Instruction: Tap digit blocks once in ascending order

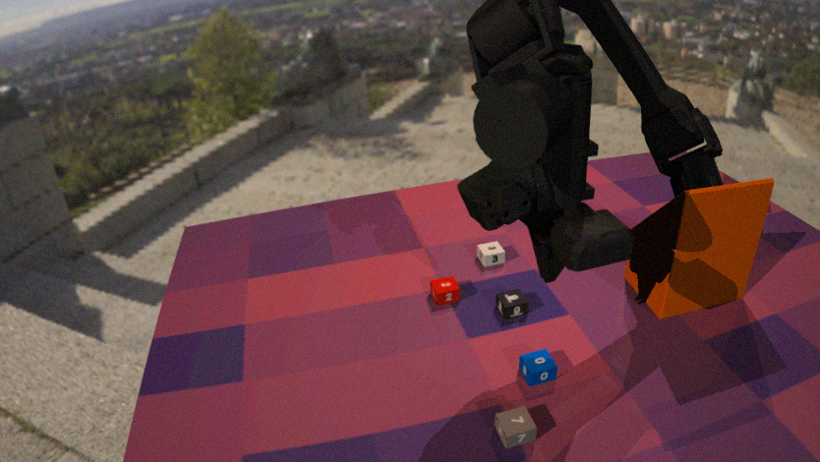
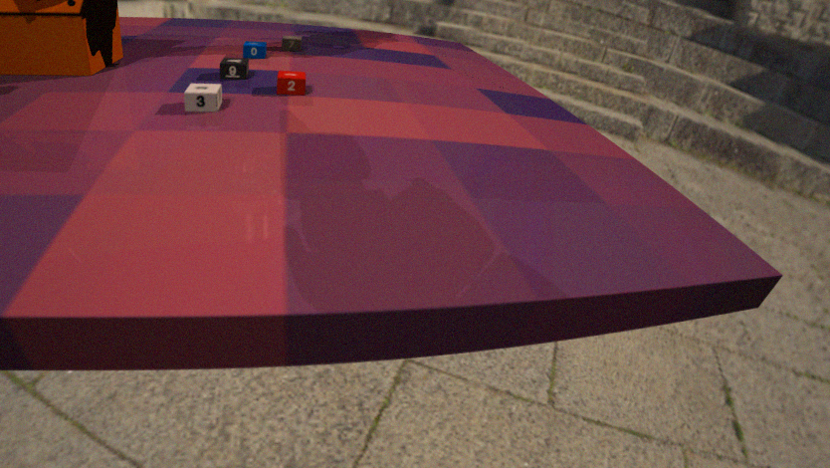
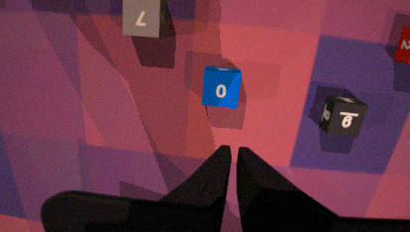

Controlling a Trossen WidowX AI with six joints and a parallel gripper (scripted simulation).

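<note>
Top view: the claw point(image 1: 548, 274) point(image 3: 233, 155), its fingers together on nothing, hangs above the table point(image 1: 201, 263) point(image 2: 377, 232), at eleven o'clock from the blue 0 block's upper right; correction aside, the blue 0 block point(image 1: 538, 367) point(image 2: 254, 50) point(image 3: 221, 88) sits at eleven-to-one o'clock from the gray 7 block point(image 1: 515, 427) point(image 2: 292, 43) point(image 3: 143, 19).Top view: the claw hangs above the table, fingertips together with nothing between them; the blue 0 block lies at six o'clock from it, and the white 3 block point(image 1: 491, 254) point(image 2: 203, 98) at ten. Exterior view: the red 2 block point(image 1: 444, 291) point(image 2: 291, 84) sits at two o'clock from the white one. Wrist view: the black 9 block point(image 1: 511, 304) point(image 2: 234, 68) point(image 3: 344, 117) lies at four o'clock from the blue.

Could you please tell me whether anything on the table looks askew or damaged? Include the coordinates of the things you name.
Nothing stands out: the white point(image 1: 490, 254) point(image 2: 202, 98), red point(image 1: 444, 291) point(image 2: 291, 84), black, blue and gray blocks all sit flat and apart, with no visible damage.
</note>
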